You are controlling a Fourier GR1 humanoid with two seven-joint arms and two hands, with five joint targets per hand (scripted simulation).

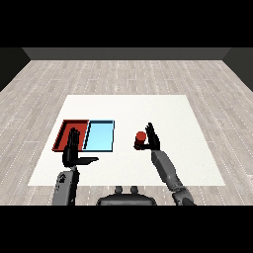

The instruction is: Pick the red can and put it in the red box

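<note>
The right hand point(152, 140) reached the red can point(140, 139) right of the light blue tray point(100, 135), fingers straight, uncurled; a grasp came next, then the red tray point(64, 131).

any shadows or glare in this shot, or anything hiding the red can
Head view: the light is even, with no glare on the white table and no clear shadow under the red can. Head view: the right hand sits against the can's right side, its fingers straight. Head view: the left hand covers part of the red tray.
</note>
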